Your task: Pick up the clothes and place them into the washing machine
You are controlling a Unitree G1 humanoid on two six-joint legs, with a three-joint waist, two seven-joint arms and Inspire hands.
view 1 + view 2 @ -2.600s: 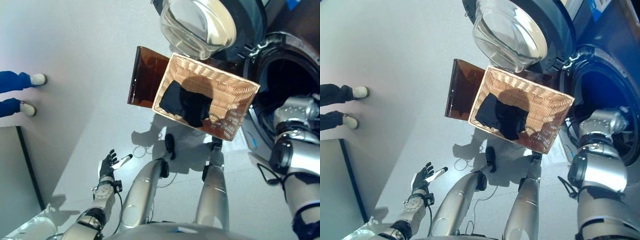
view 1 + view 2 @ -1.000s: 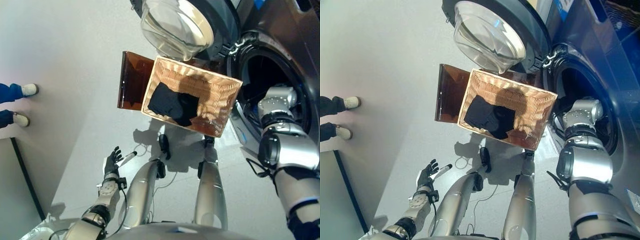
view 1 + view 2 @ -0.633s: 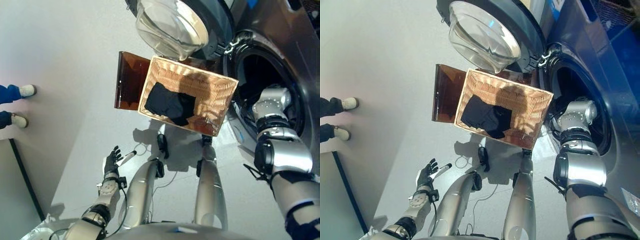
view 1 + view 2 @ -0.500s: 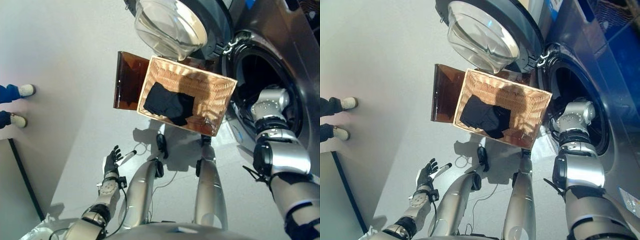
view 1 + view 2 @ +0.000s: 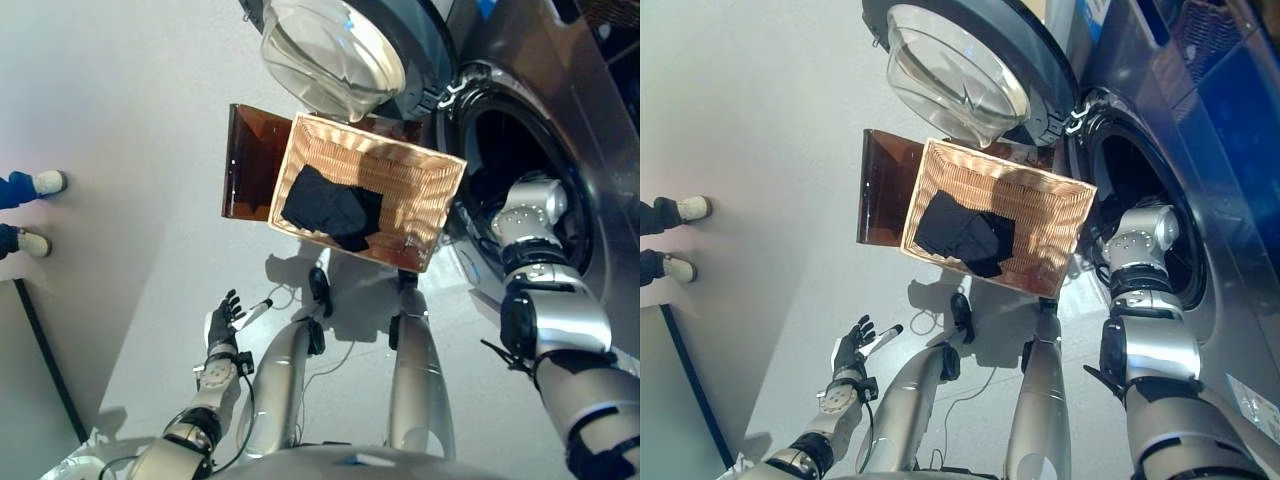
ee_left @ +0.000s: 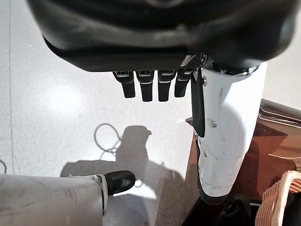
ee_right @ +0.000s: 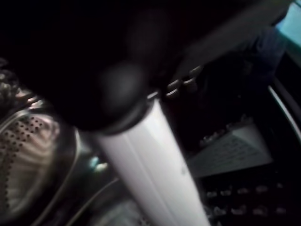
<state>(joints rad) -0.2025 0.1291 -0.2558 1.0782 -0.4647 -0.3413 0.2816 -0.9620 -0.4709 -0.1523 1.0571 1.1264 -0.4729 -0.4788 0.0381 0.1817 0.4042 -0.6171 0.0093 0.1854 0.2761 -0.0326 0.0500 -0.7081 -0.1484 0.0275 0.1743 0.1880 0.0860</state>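
Observation:
A dark garment lies in the shallow wicker basket, which rests on the dark brown box beside the washing machine. The machine's round door stands open above the basket. My right arm reaches into the dark drum opening. In the right wrist view my right hand is inside the drum, its thumb straight and its fingers relaxed, with the perforated drum wall beside it. My left hand hangs open and empty low at the left, over the floor.
A person's white shoes and blue trouser legs stand at the far left. The brown box also shows in the left wrist view, past my left thumb. Pale floor spreads between the person and the basket.
My right arm has pushed further into the drum. The camera has shifted, so the basket and machine sit more to the left. The left hand has moved a little, but the garment has not.

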